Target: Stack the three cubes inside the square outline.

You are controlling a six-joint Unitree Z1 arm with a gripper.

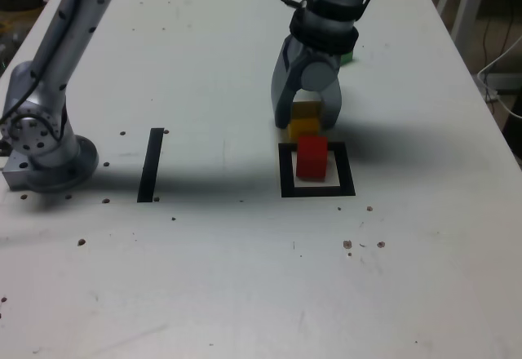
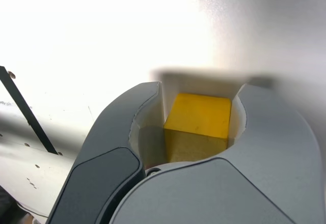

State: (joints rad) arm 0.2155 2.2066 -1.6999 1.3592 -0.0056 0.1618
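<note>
We are seeing the small matte yellow cube held just above the white table just behind the thick black tape square outline, close to its far edge. The grey two-fingered gripper is carrying this cube in its jaws, one pad pressing each side in the wrist view. The arm is reaching down steeply from the far side, wrist pointing at the table. The small red cube is standing inside the outline. A green cube is peeking out behind the arm. A straight black tape strip is lying well apart toward the exterior view's left.
</note>
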